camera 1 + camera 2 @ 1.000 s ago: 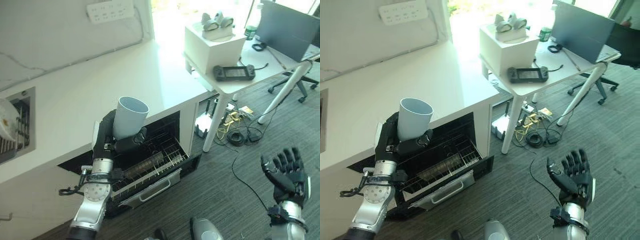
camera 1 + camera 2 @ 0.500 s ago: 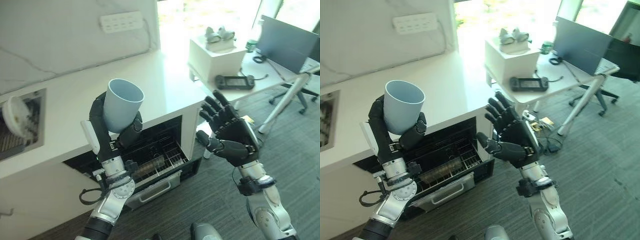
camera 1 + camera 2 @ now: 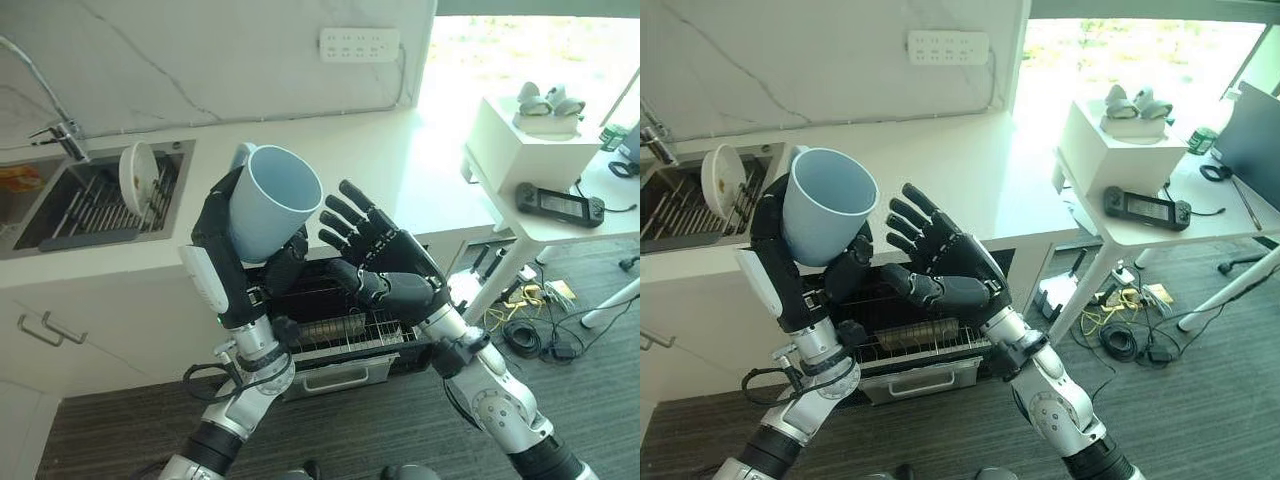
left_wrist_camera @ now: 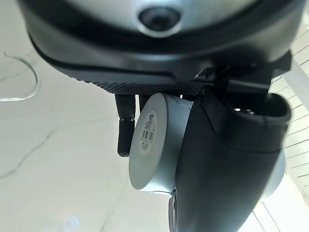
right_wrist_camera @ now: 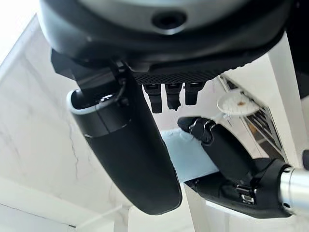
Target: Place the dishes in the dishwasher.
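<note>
A light blue cup (image 3: 277, 200) is held up in front of me, mouth tilted toward the camera, with my left hand (image 3: 228, 245) curled round its lower body. The left wrist view shows the cup's base (image 4: 153, 140) with a barcode label, and the thumb (image 4: 222, 159) across the cup's side. My right hand (image 3: 397, 280) is raised just right of the cup, open with fingers spread, apart from it. Below both hands the dishwasher (image 3: 336, 378) stands pulled open under the counter, its wire rack (image 3: 335, 332) showing. A white plate (image 3: 135, 178) stands on edge in the sink rack.
The sink (image 3: 60, 205) with a faucet (image 3: 62, 140) is set in the white counter (image 3: 350, 150) at the left. At the right, a white table (image 3: 560, 215) carries a box (image 3: 535, 145) and a game controller (image 3: 558, 203). Cables (image 3: 535, 330) lie on the floor under it.
The camera has swung toward the sink. My left hand has lifted the cup higher. My right hand has come up from the lower right to beside the cup.
</note>
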Motion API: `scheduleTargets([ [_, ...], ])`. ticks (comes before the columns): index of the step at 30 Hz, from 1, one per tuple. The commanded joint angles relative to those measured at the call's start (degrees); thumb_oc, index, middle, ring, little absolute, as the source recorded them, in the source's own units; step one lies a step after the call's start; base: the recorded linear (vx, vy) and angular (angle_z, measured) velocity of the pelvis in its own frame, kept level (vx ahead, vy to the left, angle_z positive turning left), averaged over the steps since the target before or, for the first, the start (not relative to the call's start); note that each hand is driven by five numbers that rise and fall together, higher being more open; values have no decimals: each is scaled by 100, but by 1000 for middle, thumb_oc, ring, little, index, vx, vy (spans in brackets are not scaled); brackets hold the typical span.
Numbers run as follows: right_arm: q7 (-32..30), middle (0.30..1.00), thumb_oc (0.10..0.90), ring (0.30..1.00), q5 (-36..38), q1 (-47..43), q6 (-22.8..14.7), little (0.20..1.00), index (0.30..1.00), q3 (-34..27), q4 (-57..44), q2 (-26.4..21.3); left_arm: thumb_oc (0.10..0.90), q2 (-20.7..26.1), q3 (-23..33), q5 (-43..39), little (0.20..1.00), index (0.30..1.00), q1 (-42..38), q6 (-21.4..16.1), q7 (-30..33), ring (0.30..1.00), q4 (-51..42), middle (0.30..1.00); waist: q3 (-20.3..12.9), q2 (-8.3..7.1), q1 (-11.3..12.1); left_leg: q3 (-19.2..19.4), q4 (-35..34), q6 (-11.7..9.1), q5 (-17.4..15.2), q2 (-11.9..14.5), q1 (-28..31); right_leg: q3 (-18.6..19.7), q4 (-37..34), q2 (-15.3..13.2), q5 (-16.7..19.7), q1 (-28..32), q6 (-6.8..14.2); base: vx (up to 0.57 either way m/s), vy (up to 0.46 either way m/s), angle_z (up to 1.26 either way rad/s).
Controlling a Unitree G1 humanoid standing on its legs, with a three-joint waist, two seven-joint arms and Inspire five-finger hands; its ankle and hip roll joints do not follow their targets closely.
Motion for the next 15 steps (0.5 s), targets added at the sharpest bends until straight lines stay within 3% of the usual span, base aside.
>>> scheduleTargets([
  [1, -90, 900, 800, 900, 191, -457, -526, 900, 900, -128, -267, 293, 400, 115, -154, 32, 300, 300, -675, -484, -99, 300, -42, 300, -366, -197, 18, -351, 320, -132, -1087, 308, 229, 299, -389, -309, -39, 174, 699, 32, -26, 21],
  [15, -556, 900, 800, 900, 261, -984, -579, 900, 900, -88, -175, 417, 400, 48, -734, -673, 300, 300, -398, -750, -1109, 300, -49, 300, -242, -246, 296, -555, 320, -123, -1035, 262, 156, 214, -389, -286, -59, 261, 677, 14, -15, 9],
])
